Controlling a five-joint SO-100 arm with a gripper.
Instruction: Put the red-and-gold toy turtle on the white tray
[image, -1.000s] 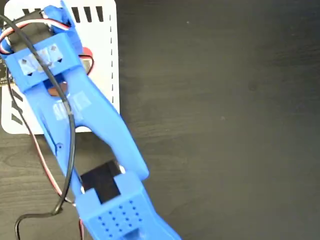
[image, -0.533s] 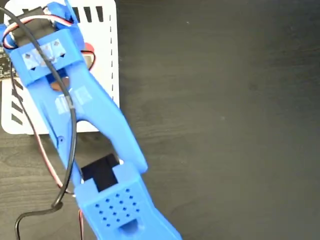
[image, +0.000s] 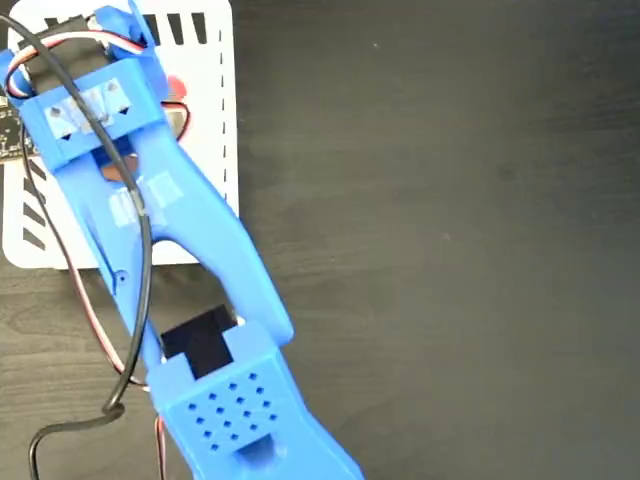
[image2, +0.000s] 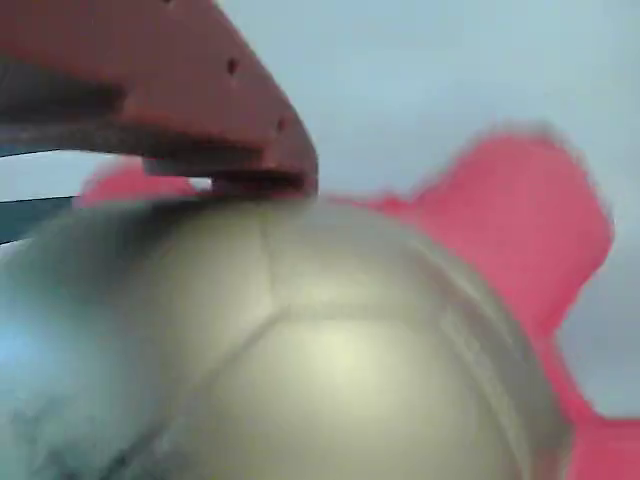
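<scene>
The red-and-gold toy turtle (image: 176, 108) peeks out from under the right side of my blue gripper (image: 100, 100), over the white tray (image: 205, 75) at the top left of the fixed view. Only a sliver of red and gold shows there. In the wrist view the turtle's gold shell (image2: 330, 360) fills most of the frame, with red feet sticking out at the right. One red finger (image2: 240, 120) presses on the top of the shell; the other finger is hidden. The pale tray surface lies behind the turtle.
My blue arm (image: 200, 260) runs diagonally from the bottom edge up over the tray, with black and red cables (image: 130, 330) looping along its left side. The dark wooden table (image: 450, 250) stretches out to the right.
The gripper head has shifted slightly up over the tray, and the visible bit of turtle has moved with it.
</scene>
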